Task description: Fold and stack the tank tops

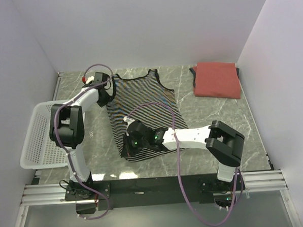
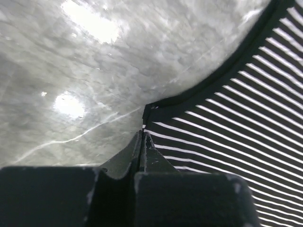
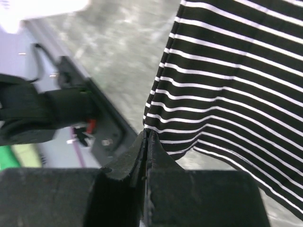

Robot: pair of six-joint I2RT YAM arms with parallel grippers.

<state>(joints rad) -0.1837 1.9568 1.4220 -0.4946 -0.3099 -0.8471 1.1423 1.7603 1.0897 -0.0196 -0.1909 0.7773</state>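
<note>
The black-and-white striped tank top (image 1: 141, 106) lies spread in the middle of the marble table, straps toward the back. My left gripper (image 1: 108, 95) is shut on its left edge just under the armhole; the left wrist view shows that pinched corner (image 2: 144, 124) with the striped cloth (image 2: 236, 127) to the right. My right gripper (image 1: 127, 140) is shut on the lower left hem corner and holds it lifted off the table; the right wrist view shows the cloth (image 3: 227, 75) hanging from the fingertips (image 3: 147, 133). The rust-red tank top (image 1: 217, 79) lies folded at the back right. The tan-brown top is out of view.
A white plastic mesh basket (image 1: 40, 134) stands at the left edge of the table, beside the left arm. The black rail (image 1: 155, 185) with both arm bases runs along the near edge. White walls close the back and both sides.
</note>
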